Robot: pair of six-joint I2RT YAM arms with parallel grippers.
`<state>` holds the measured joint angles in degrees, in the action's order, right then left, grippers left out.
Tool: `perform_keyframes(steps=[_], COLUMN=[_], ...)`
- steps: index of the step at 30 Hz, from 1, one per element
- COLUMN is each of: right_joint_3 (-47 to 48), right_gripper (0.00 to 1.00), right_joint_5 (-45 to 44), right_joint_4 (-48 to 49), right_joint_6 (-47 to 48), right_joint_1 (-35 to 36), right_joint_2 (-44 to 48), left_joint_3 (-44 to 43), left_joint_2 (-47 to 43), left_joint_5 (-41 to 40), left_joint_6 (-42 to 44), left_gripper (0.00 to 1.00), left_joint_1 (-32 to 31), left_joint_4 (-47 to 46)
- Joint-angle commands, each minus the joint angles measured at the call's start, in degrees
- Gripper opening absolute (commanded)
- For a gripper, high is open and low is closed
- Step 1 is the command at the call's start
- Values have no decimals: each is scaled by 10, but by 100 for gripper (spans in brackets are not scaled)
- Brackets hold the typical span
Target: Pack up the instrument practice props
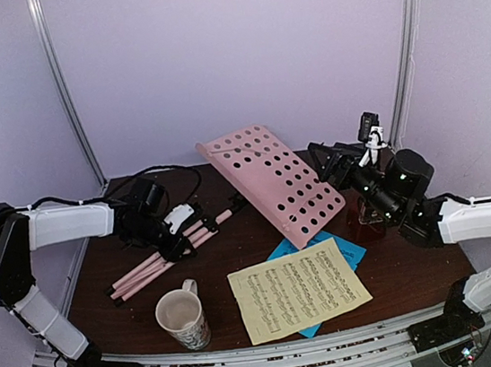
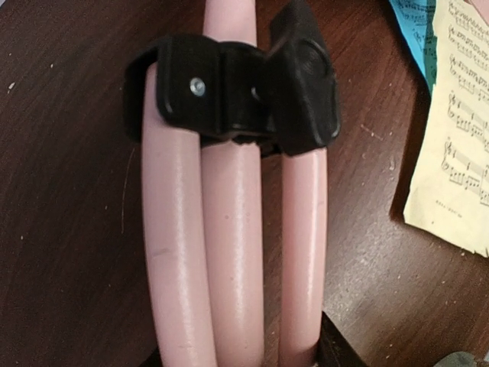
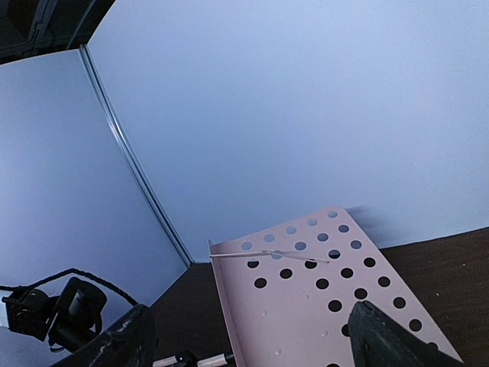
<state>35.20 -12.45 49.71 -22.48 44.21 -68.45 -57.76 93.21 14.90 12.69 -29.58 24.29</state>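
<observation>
Pink tripod music stand with perforated desk [image 1: 273,184] lay across the dark brown wooden table [image 1: 236,248], its legs folded together. The left gripper [image 1: 176,238] was clamped around the bundle of three pink tubular legs [image 2: 237,229], gripping just beside the black plastic collar [image 2: 229,95] that joins them. In the left wrist view the legs filled the gap between the dark finger pads at the bottom edge, with bare table on the left and the music sheets at the upper right. From that grip the leg bundle ran out toward the near-left of the table, and the thin pink shaft ran the other way to the desk at table centre, which sat tilted.

The right gripper [image 3: 252,313] had its jaws wide apart and held nothing. Its black fingers [image 3: 382,340] framed the holed desk just beyond them, not touching it as far as could be told, with the pale backdrop wall [image 3: 306,115] behind.

Under the right arm stood the small dark red-brown pyramid metronome [image 1: 365,220], partly hidden by the arm — cover detail too small to tell.

The pale-yellow music sheet [image 1: 298,296] lay flat near the front edge, overlapping the blue music sheet [image 1: 344,247] beneath it. The blue sheet's far edge came close to the desk's lower edge.

A cream patterned ceramic mug [image 1: 183,316] stood upright just left of the yellow sheet, apart from the legs.
</observation>
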Motion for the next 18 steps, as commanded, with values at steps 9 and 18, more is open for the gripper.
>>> perform_keyframes(steps=[9, 18], right_joint_3=[-40, -51], right_gripper=[89, 89], right_joint_5=[-43, -54], right_joint_4=[-43, -46], right_joint_6=[0, -5], right_joint_1=[-3, -3], right_joint_2=[59, 66], left_joint_3=[-97, -125], left_joint_2=[17, 73], left_joint_5=[9, -48], left_joint_6=[59, 62], left_gripper=[4, 24], left_joint_1=[-1, -28], left_joint_4=[-87, -50])
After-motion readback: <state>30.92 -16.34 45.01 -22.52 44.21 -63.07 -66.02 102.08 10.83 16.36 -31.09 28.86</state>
